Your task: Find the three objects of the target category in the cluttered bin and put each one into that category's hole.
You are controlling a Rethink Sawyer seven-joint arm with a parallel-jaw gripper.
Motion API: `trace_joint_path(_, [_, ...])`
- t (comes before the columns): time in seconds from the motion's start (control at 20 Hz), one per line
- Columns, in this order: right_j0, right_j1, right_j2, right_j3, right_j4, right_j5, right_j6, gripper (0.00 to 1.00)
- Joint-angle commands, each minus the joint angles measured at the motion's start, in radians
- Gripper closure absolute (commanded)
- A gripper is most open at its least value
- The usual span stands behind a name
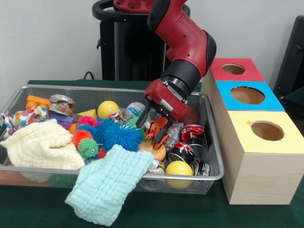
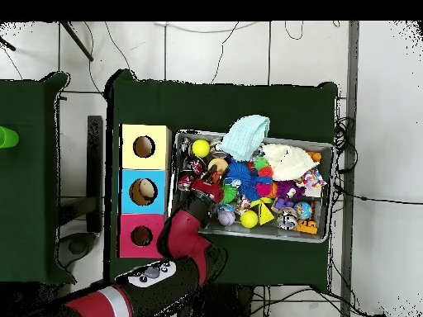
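Gripper spread wide over orange toy — near bin right wall.

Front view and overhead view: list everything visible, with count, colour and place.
Wire mesh bin: one, silver, on the green table.
Wooden boxes with round holes: three beside the bin, topped red, blue and yellow.
Mint muslin cloth: one, draped over the bin's front rim.
Cream muslin cloth: one, in the bin, at the front view's left.
Yellow balls: two, one by the front rim, one further back.
Blue spiky balls: at least two, mid-bin.
Crushed red cans: several, at the box end of the bin.
Orange toy: one, under the gripper.
Gripper: one, red and black, open, reaching into the bin.
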Motion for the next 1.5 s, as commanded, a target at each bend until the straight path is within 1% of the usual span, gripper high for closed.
trace_joint_path(0.05, [0.002, 0.025, 0.167, 0.024, 0.002, -0.083, 0.309, 0.00])
trace_joint_path(0.2, [0.005, 0.019, 0.169, 0.030, 0.008, -0.072, 0.302, 0.00])
trace_joint_path(0.25, [0.004, 0.017, 0.171, 0.031, 0.008, -0.072, 0.304, 1.00])
trace_joint_path(0.55, [-0.001, 0.012, 0.179, 0.036, 0.000, -0.081, 0.325, 1.00])
trace_joint_path(0.9, [-0.003, 0.008, 0.182, 0.037, -0.001, -0.081, 0.326, 1.00])
trace_joint_path(1.0, [0.002, 0.009, 0.179, 0.035, 0.010, -0.068, 0.310, 1.00])
trace_joint_path(1.1, [0.002, 0.008, 0.178, 0.038, 0.015, -0.083, 0.322, 1.00])
trace_joint_path(1.2, [-0.001, -0.015, 0.172, 0.045, -0.009, -0.068, 0.320, 1.00])
trace_joint_path(1.25, [-0.009, -0.042, 0.167, 0.053, -0.037, -0.048, 0.319, 1.00])
trace_joint_path(1.3, [-0.019, -0.085, 0.160, 0.064, -0.071, -0.012, 0.313, 1.00])
trace_joint_path(1.35, [-0.032, -0.144, 0.152, 0.077, -0.110, 0.039, 0.299, 1.00])
trace_joint_path(1.45, [-0.056, -0.299, 0.125, 0.091, -0.191, 0.178, 0.240, 1.00])
trace_joint_path(1.5, [-0.069, -0.381, 0.112, 0.086, -0.225, 0.258, 0.203, 1.00])
